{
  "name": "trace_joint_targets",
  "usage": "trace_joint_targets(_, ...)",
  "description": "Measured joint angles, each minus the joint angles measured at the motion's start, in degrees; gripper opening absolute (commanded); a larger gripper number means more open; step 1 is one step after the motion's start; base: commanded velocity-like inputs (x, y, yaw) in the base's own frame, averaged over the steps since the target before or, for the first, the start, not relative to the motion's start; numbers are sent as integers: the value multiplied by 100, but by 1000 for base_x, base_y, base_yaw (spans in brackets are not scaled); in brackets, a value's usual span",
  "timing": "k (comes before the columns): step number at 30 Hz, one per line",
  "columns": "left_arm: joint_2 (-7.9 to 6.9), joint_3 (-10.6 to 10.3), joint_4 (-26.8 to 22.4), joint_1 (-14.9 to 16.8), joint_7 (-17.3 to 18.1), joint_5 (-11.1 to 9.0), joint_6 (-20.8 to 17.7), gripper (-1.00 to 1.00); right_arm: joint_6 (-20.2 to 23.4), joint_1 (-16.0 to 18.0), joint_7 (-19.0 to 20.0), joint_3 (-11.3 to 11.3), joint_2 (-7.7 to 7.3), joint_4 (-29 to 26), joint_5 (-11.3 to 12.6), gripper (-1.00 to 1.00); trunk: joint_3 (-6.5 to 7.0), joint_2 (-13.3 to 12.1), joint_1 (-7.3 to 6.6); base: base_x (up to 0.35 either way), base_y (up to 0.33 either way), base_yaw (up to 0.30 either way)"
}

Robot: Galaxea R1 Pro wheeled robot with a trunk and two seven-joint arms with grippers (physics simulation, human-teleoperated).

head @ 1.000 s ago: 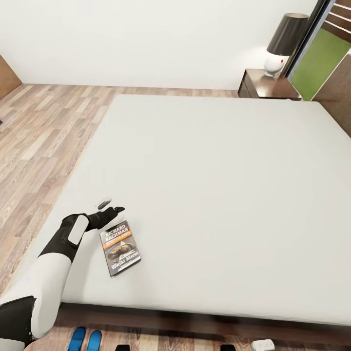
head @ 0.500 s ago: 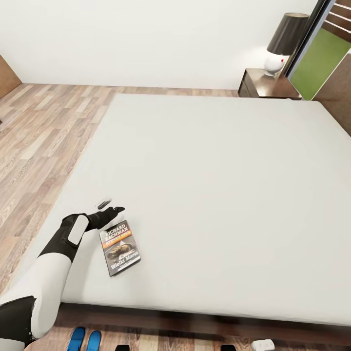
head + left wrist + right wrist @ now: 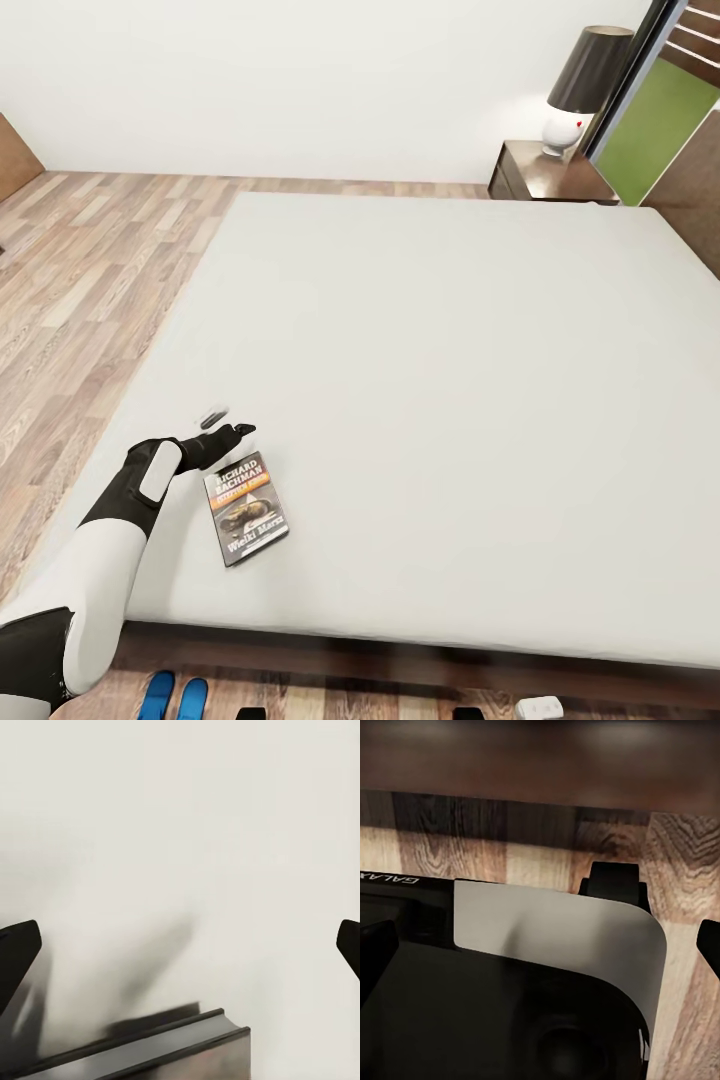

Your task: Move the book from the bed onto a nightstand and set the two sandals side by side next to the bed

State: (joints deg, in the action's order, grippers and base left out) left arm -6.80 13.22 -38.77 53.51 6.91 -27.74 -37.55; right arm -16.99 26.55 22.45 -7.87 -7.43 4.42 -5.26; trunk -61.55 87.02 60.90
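The book (image 3: pixel 246 508), black and orange with white lettering, lies flat on the bed (image 3: pixel 440 380) near its front left corner. My left gripper (image 3: pixel 226 424) hovers open just beyond the book's far end, empty, fingers spread. In the left wrist view the left gripper (image 3: pixel 180 949) looks down on the pale mattress, with an edge of the book (image 3: pixel 150 1050) below it. The two sandals (image 3: pixel 175 696), bright blue, lie side by side on the floor by the bed's front edge. A nightstand (image 3: pixel 545 172) stands at the far right corner. My right gripper (image 3: pixel 540 945) is open, over my own base.
A lamp (image 3: pixel 585 85) with a dark shade and white base stands on the nightstand. Wood-plank floor (image 3: pixel 80 270) runs along the bed's left side to the white wall. A dark-framed window (image 3: pixel 660 110) is at the far right.
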Motion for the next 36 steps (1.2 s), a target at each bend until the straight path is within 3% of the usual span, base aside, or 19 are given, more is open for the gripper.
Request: trace_joint_targets(36, 15, -8, 1, 0, 9, -22, 9, 100, 0, 0, 0, 0, 0, 0, 0, 100, 0, 0, 0, -93, 0, 0)
